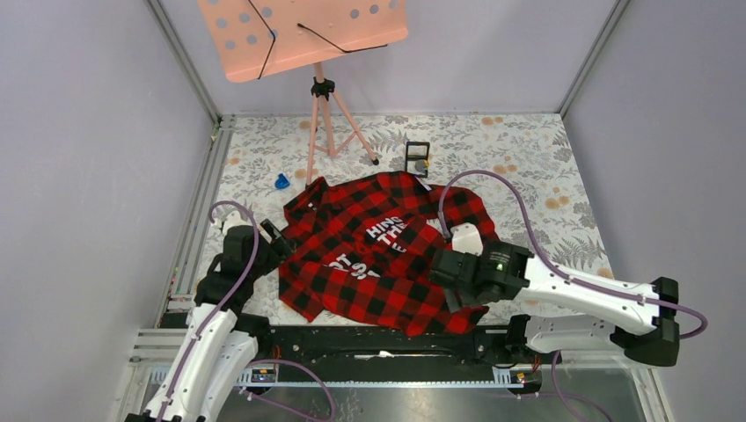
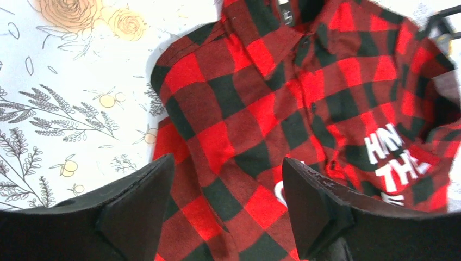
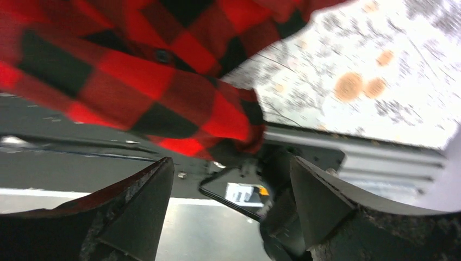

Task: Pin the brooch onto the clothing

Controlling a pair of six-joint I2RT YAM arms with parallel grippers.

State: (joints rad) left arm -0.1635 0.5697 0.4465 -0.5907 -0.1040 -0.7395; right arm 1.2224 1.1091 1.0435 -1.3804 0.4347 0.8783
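Shirt (image 1: 378, 251), a red-and-black check with big white block letters, lies rumpled in the middle of the flowered counter (image 1: 545, 167). The brooch (image 1: 420, 164) shows only as a tiny greyish round speck at a small black frame (image 1: 417, 144) near the far edge, apart from the cloth. The left tool (image 1: 274, 236) hangs low at the shirt's left edge, its fingers (image 2: 136, 206) spread with nothing between them, and the right tool (image 1: 447, 283), on an arm reaching in from the right, sits over the near right hem, likewise spread and empty.
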